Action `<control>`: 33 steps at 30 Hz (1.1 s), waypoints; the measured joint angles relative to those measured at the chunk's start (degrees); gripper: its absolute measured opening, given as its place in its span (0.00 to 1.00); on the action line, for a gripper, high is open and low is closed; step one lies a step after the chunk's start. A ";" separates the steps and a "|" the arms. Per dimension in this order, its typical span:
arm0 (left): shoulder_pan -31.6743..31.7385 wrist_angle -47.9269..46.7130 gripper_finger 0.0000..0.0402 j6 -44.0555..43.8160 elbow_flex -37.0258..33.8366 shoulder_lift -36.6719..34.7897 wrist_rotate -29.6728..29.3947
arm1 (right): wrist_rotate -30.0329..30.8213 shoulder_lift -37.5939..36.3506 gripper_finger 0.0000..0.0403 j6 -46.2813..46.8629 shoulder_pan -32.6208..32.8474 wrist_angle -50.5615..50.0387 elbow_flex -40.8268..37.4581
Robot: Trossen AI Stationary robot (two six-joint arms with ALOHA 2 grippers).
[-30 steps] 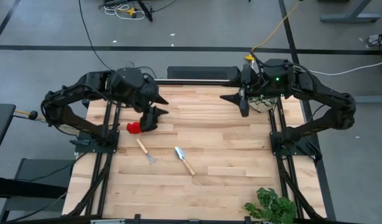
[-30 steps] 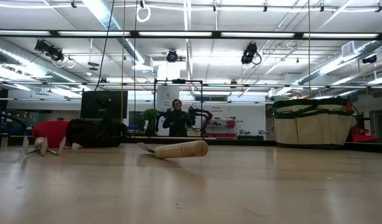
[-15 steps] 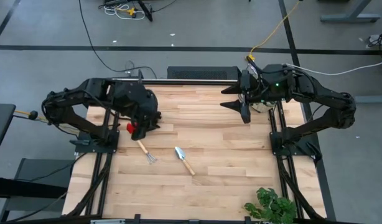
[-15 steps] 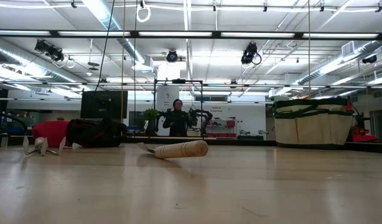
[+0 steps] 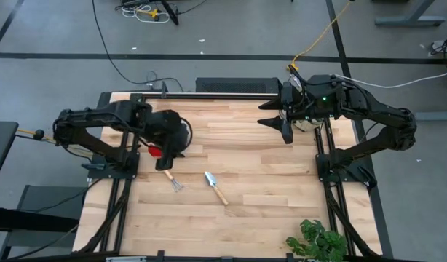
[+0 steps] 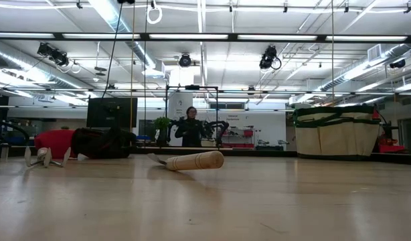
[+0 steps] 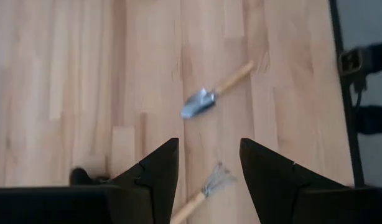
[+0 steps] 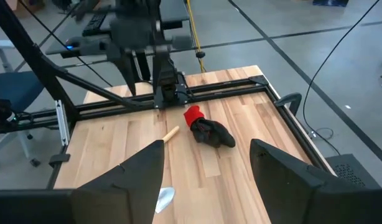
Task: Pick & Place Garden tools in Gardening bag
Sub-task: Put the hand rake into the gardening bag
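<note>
Red-and-black glove point(image 8: 206, 129), silver trowel point(image 5: 215, 186) with pale wooden handle, beige bag point(image 6: 335, 132) (dark green rim), light striped wooden bench point(image 5: 267, 182), green leafy plant point(image 5: 318, 240)

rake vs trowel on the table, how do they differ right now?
The rake ends in thin splayed tines; the trowel ends in a solid silver blade. The rake lies nearer the left gripper; the trowel lies nearer the table's middle. Both have wooden handles, lie flat on the table and are untouched.
</note>
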 joint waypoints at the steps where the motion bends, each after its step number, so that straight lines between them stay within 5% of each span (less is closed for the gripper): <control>1: 0.00 -0.02 0.44 0.30 -1.00 0.06 0.29 | 0.00 0.00 0.59 0.00 0.00 0.00 0.00; 33: -5.45 6.84 0.44 13.87 -30.58 0.05 0.59 | 3.43 0.00 0.59 -1.13 -0.02 0.94 -0.03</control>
